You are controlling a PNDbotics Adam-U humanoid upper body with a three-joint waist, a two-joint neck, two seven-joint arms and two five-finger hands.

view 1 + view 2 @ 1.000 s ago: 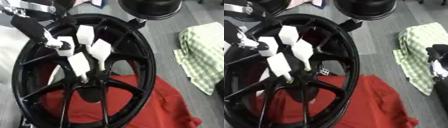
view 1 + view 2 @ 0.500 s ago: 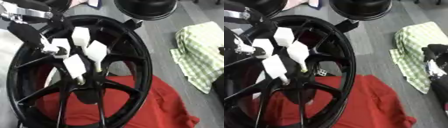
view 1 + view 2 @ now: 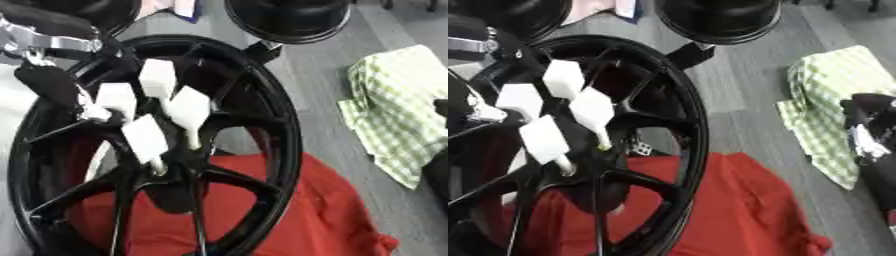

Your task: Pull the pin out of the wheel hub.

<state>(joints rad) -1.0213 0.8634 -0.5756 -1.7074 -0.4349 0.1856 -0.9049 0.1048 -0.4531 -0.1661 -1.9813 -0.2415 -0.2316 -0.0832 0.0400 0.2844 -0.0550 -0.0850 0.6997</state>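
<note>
Pin (image 3: 194, 143) at the wheel hub (image 3: 171, 186), one of four with big white block heads, left hand (image 3: 131, 107) beside the leftmost, fingers straight; grasp not discernible. Red cloth (image 3: 297, 210) beneath the wheel. Green checked cloth (image 3: 398, 107) farther right. Right hand (image 3: 872, 137) at right edge, dark, state unclear.

A grey floor (image 3: 315, 85) carries a red cloth (image 3: 306, 210) under the black wheel (image 3: 280, 130), with a green checked cloth (image 3: 394, 110) lying apart.
</note>
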